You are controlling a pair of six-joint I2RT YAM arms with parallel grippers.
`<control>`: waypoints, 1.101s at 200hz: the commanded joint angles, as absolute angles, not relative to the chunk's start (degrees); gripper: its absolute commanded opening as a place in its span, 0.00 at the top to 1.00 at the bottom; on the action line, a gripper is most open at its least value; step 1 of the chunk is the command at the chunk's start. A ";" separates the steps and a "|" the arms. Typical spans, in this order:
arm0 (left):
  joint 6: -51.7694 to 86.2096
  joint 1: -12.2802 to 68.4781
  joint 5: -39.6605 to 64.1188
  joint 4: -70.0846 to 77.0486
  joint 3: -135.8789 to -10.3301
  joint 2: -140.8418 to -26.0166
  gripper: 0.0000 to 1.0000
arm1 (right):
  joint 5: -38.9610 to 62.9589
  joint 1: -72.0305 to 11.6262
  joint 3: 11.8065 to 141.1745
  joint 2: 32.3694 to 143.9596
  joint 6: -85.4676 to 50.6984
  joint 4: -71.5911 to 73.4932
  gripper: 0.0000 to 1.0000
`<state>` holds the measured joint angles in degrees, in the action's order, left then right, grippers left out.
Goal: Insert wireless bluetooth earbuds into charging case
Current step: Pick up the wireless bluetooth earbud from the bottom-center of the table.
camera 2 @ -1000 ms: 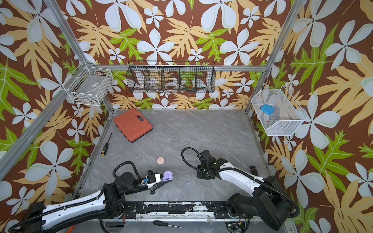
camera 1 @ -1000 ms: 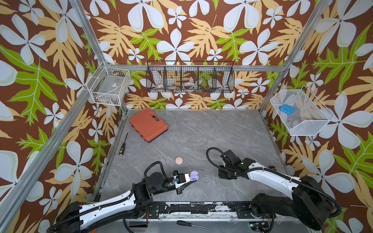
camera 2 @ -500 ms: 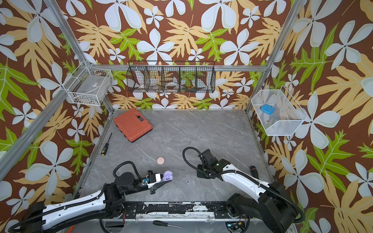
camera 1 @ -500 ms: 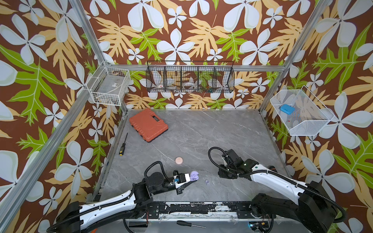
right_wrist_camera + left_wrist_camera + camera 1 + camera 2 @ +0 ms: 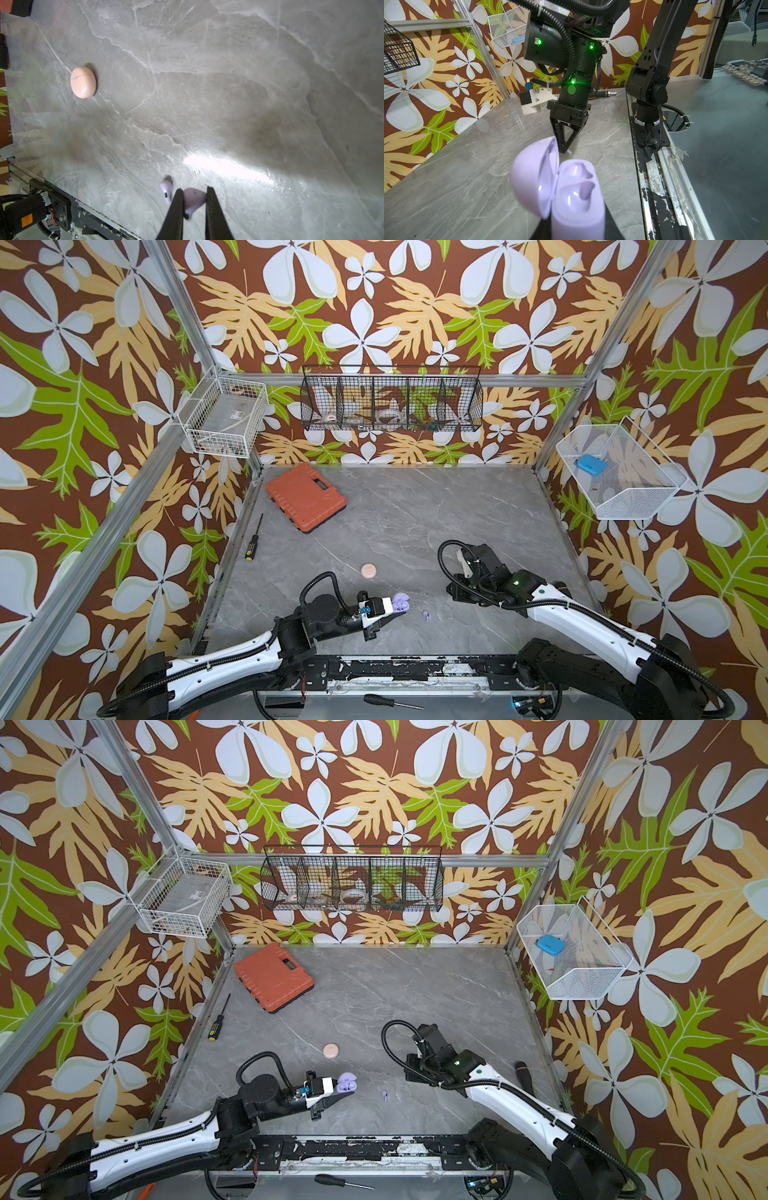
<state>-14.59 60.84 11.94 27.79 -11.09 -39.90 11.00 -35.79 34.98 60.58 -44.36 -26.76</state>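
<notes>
Spreading across the lower middle of both top views, a grey marble-look tabletop (image 5: 415,510) sits inside an aluminium frame (image 5: 519,380). It is walled by brown wallpaper (image 5: 374,302) printed with white flowers and green and tan leaves. An orange tool case (image 5: 305,497) lies at the table's upper left. A screwdriver with a black-and-yellow handle (image 5: 253,537) lies by the left edge, and another screwdriver (image 5: 390,700) rests on the ledge at bottom centre.

Three wire baskets hang on the walls. A white one (image 5: 224,418) at upper left holds a pale grey flat box whose label is too small to read. A black compartmented one (image 5: 390,400) at top centre holds pale round things too small to name. A white mesh one (image 5: 619,472) at right holds a blue flat object (image 5: 591,464).

The left claw (image 5: 398,610), lower centre, is clamped on the lavender charging case (image 5: 571,193), whose lid stands open beside two glossy wells. A pink charging case (image 5: 369,571), closed, lies just above it on the table. The right claw (image 5: 194,190) pinches a lavender earbud (image 5: 193,200) between nearly closed fingers, close over the marble. A second lavender earbud (image 5: 166,191) lies on the table just beside it, between the two arms.

An orange sticker (image 5: 27,221) on black hardware by the front rail carries writing too blurred to read.
</notes>
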 commanded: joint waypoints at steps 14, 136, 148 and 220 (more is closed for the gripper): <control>-13.43 60.83 9.78 32.03 -11.31 -42.57 1.00 | 11.51 -35.86 35.86 58.43 -43.68 -26.72 0.85; -5.41 60.84 8.14 38.90 -14.10 -53.08 1.00 | 13.97 -35.86 41.98 51.20 -43.54 -27.09 0.84; -4.02 60.85 7.90 39.98 -14.52 -54.45 1.00 | 14.32 -35.86 42.71 50.68 -43.53 -26.91 0.84; 0.99 60.88 7.23 49.90 -16.49 -64.36 1.00 | 16.06 -35.86 45.00 48.24 -44.00 -25.53 0.84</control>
<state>-0.64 60.84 7.81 44.14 -15.49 -62.17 15.25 -35.79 44.34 48.93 -43.57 -26.98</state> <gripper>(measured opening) 0.231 0.166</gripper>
